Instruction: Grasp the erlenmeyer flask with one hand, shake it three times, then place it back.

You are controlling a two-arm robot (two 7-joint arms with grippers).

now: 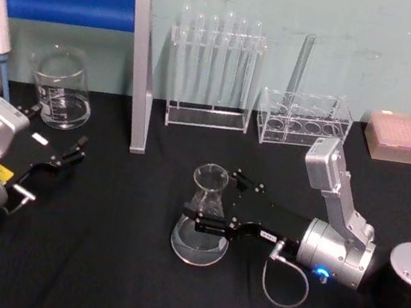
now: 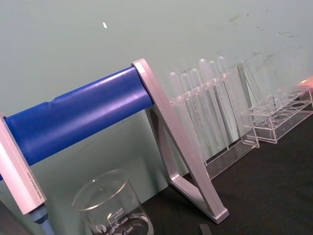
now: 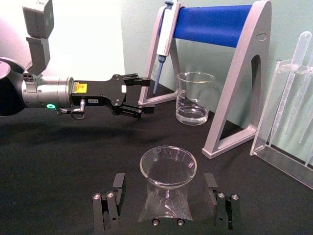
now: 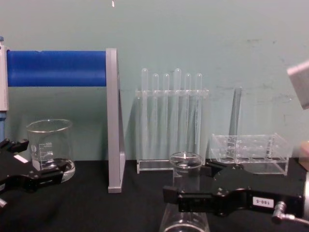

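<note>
I have bare table point(image 1: 110, 237) left of the erlenmeyer flask point(image 1: 203, 220) and in front of it. Behind stand the pipette stand's leg point(image 1: 140, 112) and the test tube rack point(image 1: 210, 84); the black cylinder on the right is part of my right arm point(image 1: 334, 253).

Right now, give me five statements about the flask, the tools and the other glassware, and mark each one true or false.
1. The flask stands upright on the table. True.
2. The right tool is shut on the flask's neck. False: its fingers are open, one on each side of the neck with a gap between.
3. The left tool holds the beaker. False: it is open and empty, apart from the beaker.
4. Test tubes stand upright behind the flask. True.
5. The beaker lies on its side. False: it stands upright.
</note>
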